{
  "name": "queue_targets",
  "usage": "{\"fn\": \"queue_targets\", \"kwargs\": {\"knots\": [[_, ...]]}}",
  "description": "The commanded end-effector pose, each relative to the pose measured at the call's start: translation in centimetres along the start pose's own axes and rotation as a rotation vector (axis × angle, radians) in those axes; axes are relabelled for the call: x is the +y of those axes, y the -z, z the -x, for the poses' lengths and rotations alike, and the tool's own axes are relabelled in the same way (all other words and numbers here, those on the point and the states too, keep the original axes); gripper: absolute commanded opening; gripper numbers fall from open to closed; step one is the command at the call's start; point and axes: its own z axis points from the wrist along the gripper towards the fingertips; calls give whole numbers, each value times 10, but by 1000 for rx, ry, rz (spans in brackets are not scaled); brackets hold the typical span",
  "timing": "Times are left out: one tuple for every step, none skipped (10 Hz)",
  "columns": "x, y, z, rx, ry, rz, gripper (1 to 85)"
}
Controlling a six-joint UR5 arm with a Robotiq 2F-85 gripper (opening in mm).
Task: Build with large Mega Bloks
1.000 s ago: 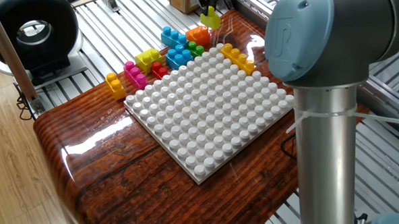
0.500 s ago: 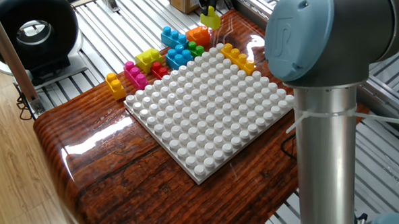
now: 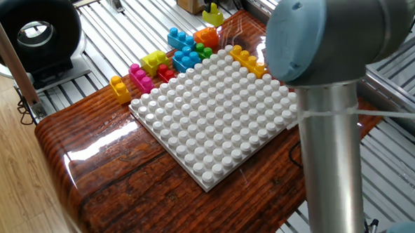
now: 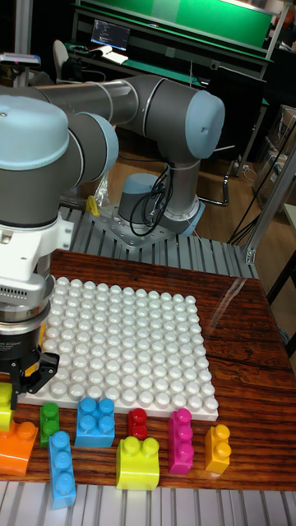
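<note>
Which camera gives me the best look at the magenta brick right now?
The tall fixed view: the magenta brick stands unobstructed in the front row beside the baseplate, studs clear. The fixed view shows it smaller, farther off, partly crowded by neighbouring bricks.

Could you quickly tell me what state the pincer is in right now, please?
Pincer: shut on the lime brick, raised above the loose bricks at the baseplate's edge.
</note>
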Motion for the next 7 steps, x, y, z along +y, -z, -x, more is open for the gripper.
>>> {"fn": "queue_targets", "kwargs": {"knots": [[0,1,2,-14,0,1,10],[0,1,2,-15,1,1,10],[-2,2,3,-17,12,-4,10],[0,1,1,-11,-2,1,10],[-3,2,2,-15,15,-8,10],[-2,1,2,-15,23,-4,10],[-1,1,2,-14,20,-1,10]]}}
